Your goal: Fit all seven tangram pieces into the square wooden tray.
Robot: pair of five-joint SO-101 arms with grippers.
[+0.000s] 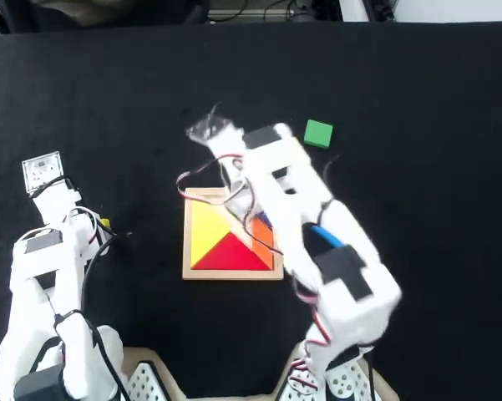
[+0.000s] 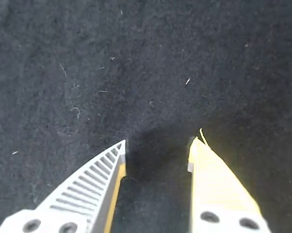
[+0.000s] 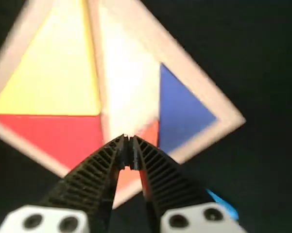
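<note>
The square wooden tray lies at the table's middle. It holds a yellow triangle, a red triangle, an orange piece and a blue triangle. In the right wrist view the yellow triangle, red triangle, blue triangle and orange piece border a bare wooden patch. My right gripper hangs shut above the tray, with nothing seen between its fingers. A green square lies on the cloth beyond the tray. My left gripper stands open over bare cloth, far left of the tray.
Black cloth covers the whole table. The right arm stretches over the tray's right side and hides part of it. The left arm stands at the near left. Both arm bases sit at the near edge.
</note>
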